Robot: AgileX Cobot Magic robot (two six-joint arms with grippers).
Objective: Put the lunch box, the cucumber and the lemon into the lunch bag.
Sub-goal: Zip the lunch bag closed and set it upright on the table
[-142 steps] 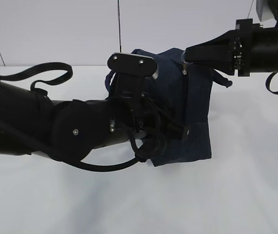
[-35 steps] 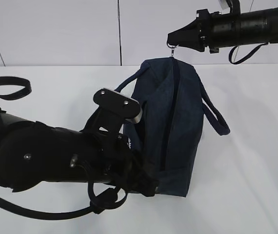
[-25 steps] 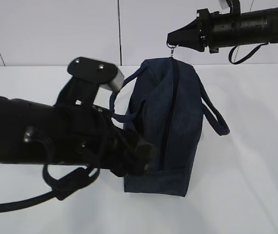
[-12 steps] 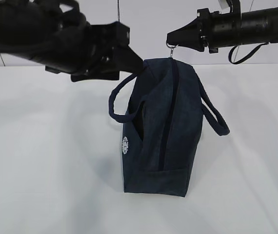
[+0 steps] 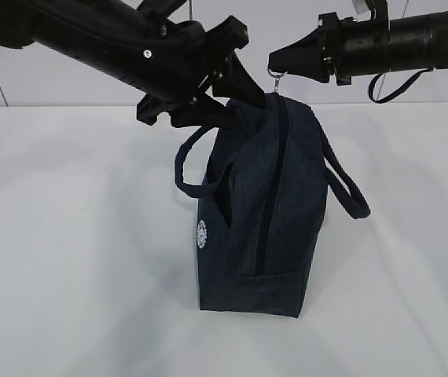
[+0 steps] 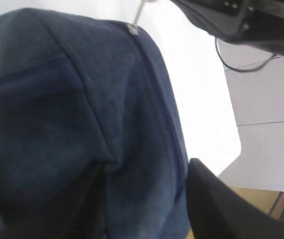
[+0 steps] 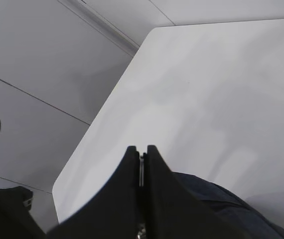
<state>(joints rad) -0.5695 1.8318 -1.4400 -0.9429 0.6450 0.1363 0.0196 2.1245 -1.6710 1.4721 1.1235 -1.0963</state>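
Note:
The navy lunch bag (image 5: 263, 212) stands on end on the white table (image 5: 75, 259), its zipper closed and its white logo (image 5: 201, 233) facing left. My right gripper (image 5: 273, 61) is above it, shut on the metal ring pull (image 5: 274, 76); in the right wrist view the ring (image 7: 141, 169) sits between the closed jaws of this gripper (image 7: 141, 154). My left gripper (image 5: 236, 100) is at the bag's top left corner, open, with the jaws set wide on either side of the bag's fabric (image 6: 82, 99). The lunch box, cucumber and lemon are out of view.
The bag's two loop handles hang out to the left (image 5: 183, 169) and right (image 5: 350, 192). A white panelled wall (image 5: 90, 55) rises behind the table. The left arm (image 5: 106, 39) crosses the upper left of the exterior view.
My left arm has risen from low in front of the bag to its top left corner, uncovering the bag's side and logo. The right gripper and bag have moved, then stayed still.

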